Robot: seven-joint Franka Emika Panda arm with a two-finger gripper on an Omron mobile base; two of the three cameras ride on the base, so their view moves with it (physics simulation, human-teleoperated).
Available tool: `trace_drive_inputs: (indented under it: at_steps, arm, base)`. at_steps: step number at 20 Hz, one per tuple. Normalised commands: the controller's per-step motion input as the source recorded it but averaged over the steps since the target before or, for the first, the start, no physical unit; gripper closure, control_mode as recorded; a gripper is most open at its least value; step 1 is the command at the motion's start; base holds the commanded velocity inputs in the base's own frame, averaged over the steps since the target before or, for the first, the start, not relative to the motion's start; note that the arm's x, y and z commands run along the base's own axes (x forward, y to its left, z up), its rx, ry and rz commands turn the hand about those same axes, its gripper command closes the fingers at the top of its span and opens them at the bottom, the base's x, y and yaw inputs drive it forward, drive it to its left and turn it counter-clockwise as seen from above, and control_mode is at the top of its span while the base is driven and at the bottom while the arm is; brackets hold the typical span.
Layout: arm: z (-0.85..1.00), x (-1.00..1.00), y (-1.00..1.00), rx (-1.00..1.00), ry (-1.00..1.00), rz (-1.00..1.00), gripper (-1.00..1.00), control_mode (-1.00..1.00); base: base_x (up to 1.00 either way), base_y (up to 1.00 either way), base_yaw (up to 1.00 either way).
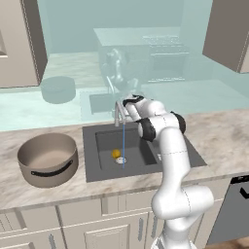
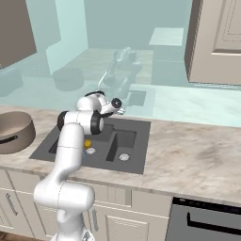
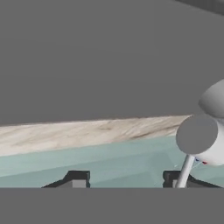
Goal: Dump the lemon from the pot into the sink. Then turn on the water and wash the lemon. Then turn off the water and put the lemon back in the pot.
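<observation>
Yellow-orange and small, the lemon (image 1: 115, 153) sits in the larger basin of the sink (image 1: 97, 170), beside the silver drain, under a thin stream of water (image 1: 123, 146). I judge it light, firm and slick when wet, best pinched across its middle from above. Empty, the pot (image 1: 48, 159) waits on the counter (image 1: 214, 131) to the left. My gripper (image 3: 127, 178) is at the faucet (image 3: 199, 135), fingers spread, holding nothing.
</observation>
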Motion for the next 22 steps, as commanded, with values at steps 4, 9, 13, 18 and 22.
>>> trace_drive_inputs:
  at_steps: [4,9,13,18,22]
  arm:
    - [0.54,0.00,-0.09,0.19,0.10,0.00,-1.00,-1.00]
    - [0.63,-0.01,-0.02,0.21,0.16,0.00,-1.00,-1.00]
    - [0.39,0.00,-0.02,0.09,0.19,-0.01,-1.00,-1.00]
    - [0.15,0.00,-0.01,0.00,0.18,-0.03,-1.00,-1.00]
    - [0.06,0.01,0.00,0.00,0.14,-0.06,-1.00,-1.00]
  base:
    - [0.00,0.00,0.00]
    - [0.00,0.00,0.00]
    - [0.00,0.00,0.00]
    - [0.00,0.00,0.00]
    - [0.00,0.00,0.00]
